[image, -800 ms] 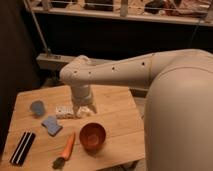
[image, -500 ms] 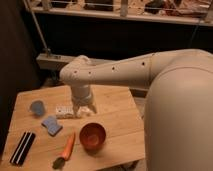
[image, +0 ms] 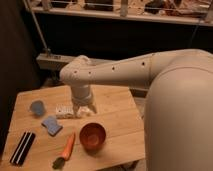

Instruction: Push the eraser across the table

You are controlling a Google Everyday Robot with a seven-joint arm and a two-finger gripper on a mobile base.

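Note:
The eraser, a long flat black block with two white stripes along it, lies near the front left corner of the light wooden plank table. My white arm reaches in from the right, and my gripper hangs just above the middle of the table, beside a small white dotted box. The gripper is well to the right of the eraser and farther back, not touching it.
A round pale blue object sits at the back left. A blue sponge-like pad lies left of centre. A carrot and a brown bowl stand near the front edge. A dark wall and metal rail are behind.

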